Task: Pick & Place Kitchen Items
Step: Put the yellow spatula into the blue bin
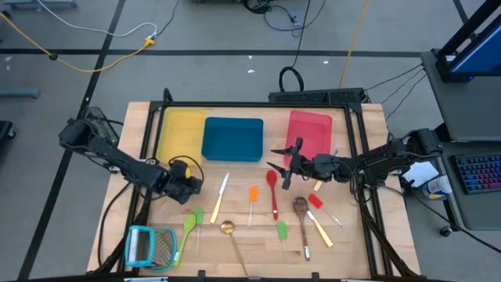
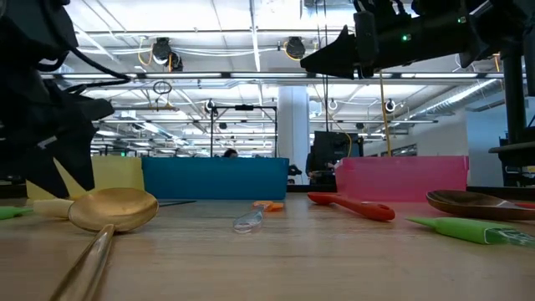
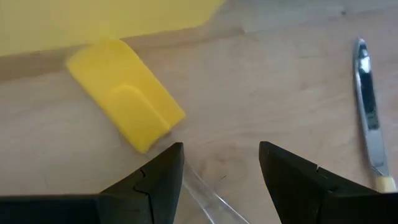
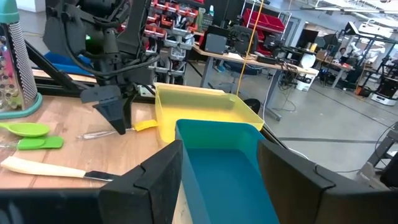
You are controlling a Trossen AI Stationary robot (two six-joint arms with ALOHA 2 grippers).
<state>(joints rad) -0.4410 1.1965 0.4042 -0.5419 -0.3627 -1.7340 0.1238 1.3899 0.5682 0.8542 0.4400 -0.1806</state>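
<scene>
Landmark: the blue tray, middle of three at the back of the table, yellow tray on one side and red tray on the other
Left gripper: low over the table just in front of the yellow tray, toward the blue tray's near left corner; fingers part open, nothing gripped
Yellow spatula: flat on the wood just beyond the left gripper's fingertips, its clear handle running back between them, untouched
Cream-handled knife: in front of the blue tray, just right of the left gripper
Right gripper: raised above the table, right of the blue tray's front corner and before the red tray; fingers apart, empty
Red spoon: on the table below the right gripper
Other utensils: orange tool, wooden spoon, brass spoon and green spatulas lie nearer the front edge than the blue tray
Grater: front left corner, far from the blue tray
</scene>
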